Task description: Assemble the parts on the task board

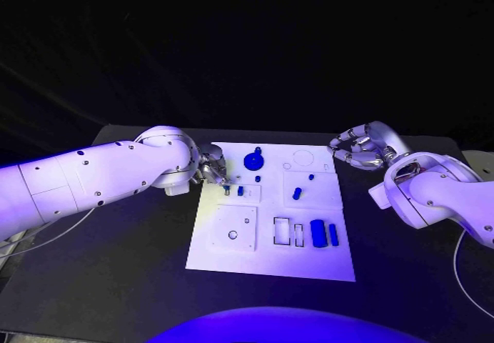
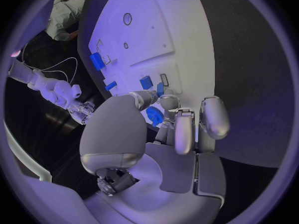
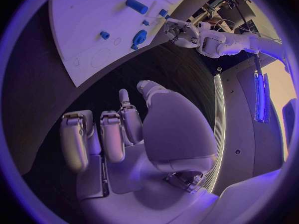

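Head view: no writing legible; left robot hand (image 1: 213, 171) grip unclear; right robot hand (image 1: 360, 148) curled, holding nothing.

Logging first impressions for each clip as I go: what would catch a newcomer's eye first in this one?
The white task board in the middle of the black table stands out, dotted with small blue parts such as the round blue piece near its far edge. The left hand reaches over the board's far left corner, its fingers down by a small blue part. The right hand hangs curled off the board's far right side, holding nothing.
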